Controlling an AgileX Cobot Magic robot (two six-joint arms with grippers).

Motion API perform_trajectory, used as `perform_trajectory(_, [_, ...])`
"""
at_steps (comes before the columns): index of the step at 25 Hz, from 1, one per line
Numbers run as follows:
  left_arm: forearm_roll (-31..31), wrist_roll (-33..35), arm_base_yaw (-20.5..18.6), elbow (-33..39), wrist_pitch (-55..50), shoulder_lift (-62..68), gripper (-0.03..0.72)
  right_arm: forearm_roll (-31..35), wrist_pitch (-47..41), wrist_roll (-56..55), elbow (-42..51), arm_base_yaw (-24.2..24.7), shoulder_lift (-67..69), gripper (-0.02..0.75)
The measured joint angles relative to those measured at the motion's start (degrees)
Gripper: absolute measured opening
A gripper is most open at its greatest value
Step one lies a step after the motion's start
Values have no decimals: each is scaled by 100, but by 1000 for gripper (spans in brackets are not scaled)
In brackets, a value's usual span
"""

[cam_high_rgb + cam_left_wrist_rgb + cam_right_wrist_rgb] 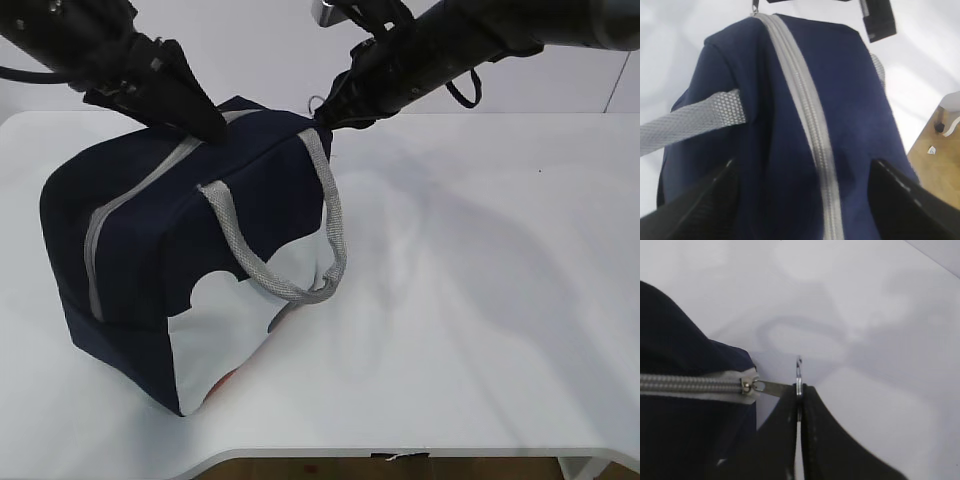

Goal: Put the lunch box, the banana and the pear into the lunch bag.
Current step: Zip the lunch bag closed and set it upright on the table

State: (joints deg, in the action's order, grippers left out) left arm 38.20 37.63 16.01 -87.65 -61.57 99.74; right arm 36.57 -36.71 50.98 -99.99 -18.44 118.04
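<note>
I'm gripping the zipper's ring pull (798, 376) in my right gripper (799, 405) at the bag's (150, 250) far end; my left gripper (800, 175) is straddling its top, wide. Bag's looking zipped, so I'm judging packing done; contents hidden.

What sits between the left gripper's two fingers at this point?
In the left wrist view, the lunch bag's navy top with its closed grey zipper lies between the spread fingers; nothing else is there.
</note>
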Motion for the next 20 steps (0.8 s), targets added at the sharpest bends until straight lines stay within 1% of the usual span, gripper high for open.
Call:
perform_trajectory(4, [27, 0, 0, 0, 28, 211, 596, -4, 0, 0, 0, 0, 0, 6])
perform_trajectory(7, [37, 0, 87, 0, 28, 353, 593, -13, 11, 0, 0, 0, 0, 6])
perform_trajectory(9, [10, 0, 173, 0, 60, 389, 580, -13, 11, 0, 0, 0, 0, 6])
perform_trajectory(10, [2, 0, 197, 0, 73, 389, 561, -13, 11, 0, 0, 0, 0, 6])
perform_trajectory(12, [-2, 10, 210, 0, 113, 389, 496, -13, 11, 0, 0, 0, 0, 6])
perform_trajectory(13, [-2, 10, 210, 0, 118, 389, 445, -13, 11, 0, 0, 0, 0, 6])
perform_trajectory(18, [-146, 10, 213, 0, 163, 389, 113, -13, 11, -7, 0, 4, 0, 6])
perform_trajectory(20, [-208, 10, 223, 0, 161, 389, 36, -13, 11, -7, 0, 4, 0, 6])
